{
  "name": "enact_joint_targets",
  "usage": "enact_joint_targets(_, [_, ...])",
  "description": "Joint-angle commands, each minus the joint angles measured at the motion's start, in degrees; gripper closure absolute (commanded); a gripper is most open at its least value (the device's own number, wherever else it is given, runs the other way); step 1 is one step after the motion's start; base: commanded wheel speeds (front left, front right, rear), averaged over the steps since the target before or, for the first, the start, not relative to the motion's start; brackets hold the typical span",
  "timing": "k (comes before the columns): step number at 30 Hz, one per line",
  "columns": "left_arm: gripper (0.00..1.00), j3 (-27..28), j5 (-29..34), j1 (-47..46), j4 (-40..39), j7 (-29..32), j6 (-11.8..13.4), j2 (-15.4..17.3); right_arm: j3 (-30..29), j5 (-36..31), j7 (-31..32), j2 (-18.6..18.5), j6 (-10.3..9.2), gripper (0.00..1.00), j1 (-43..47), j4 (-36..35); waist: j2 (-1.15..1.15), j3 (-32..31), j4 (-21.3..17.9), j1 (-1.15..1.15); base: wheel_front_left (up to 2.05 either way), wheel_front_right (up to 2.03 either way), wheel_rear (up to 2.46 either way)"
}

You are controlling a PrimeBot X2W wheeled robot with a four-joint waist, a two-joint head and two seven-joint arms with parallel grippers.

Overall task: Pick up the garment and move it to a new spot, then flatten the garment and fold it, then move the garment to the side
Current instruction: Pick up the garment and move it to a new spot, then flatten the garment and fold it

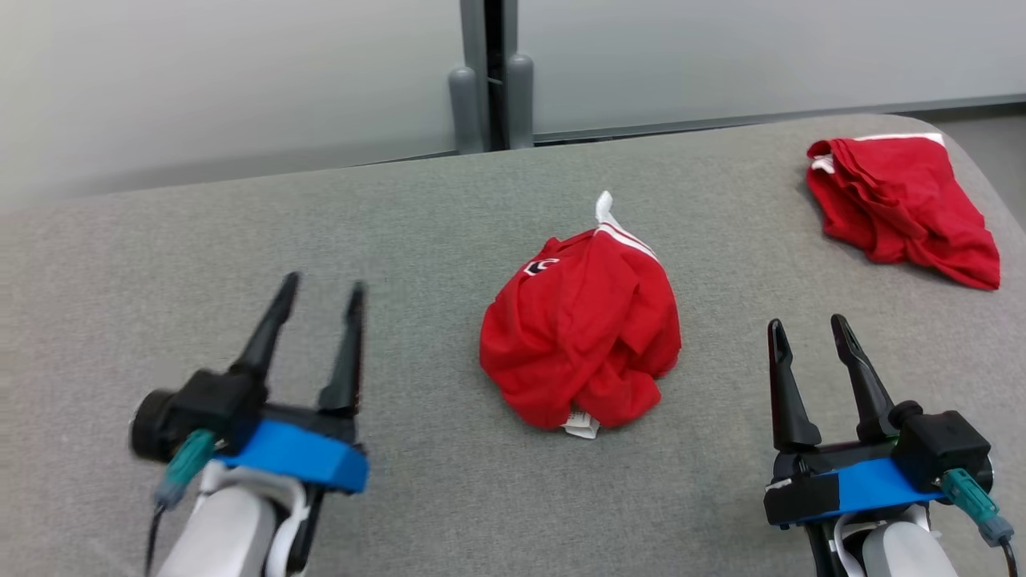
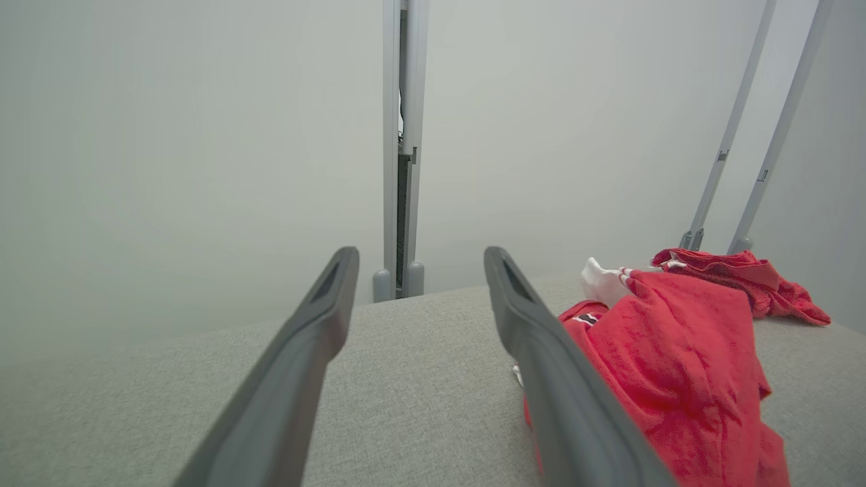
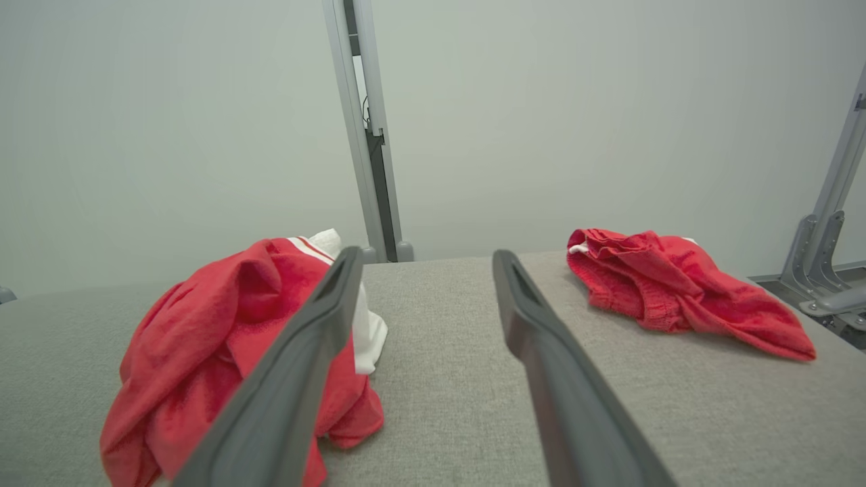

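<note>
Tapered left gripper (image 1: 323, 282) and right gripper (image 1: 806, 322) flank the crumpled red garment (image 1: 581, 336).

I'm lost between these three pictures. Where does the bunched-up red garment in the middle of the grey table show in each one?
Head view: the bunched-up red garment lies at the picture's centre, on the grey table.
Left wrist view: it is at the lower right.
Right wrist view: it is at the lower left.
Shared landmark: the grey upright post behind the table's far edge.
</note>
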Motion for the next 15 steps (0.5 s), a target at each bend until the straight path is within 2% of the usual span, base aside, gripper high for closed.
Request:
enact_joint_targets(1, [0.00,1.03,0.44,1.95,-0.67,-0.13,0.27,0.45,-0.02,-0.25,-0.29,0.04,-0.02,0.00,0.58,0.13,0.00,-0.58,0.74,0.00,0.00,0.00,0.00])
enact_joint_targets(7, [0.00,9.13,3.49,9.75,-5.37,-0.15,-0.42,0.01,-0.80,-0.41,-0.29,0.03,-0.02,0.00,1.75,0.62,0.00,-2.38,2.67,0.00,0.00,0.00,0.00])
enact_joint_targets(15, [0.00,14.01,6.73,15.26,-5.59,-0.16,-3.01,-2.93,-1.31,-0.37,-0.29,0.03,-0.02,0.00,3.71,1.41,0.00,-3.89,4.05,0.00,0.00,0.00,0.00])
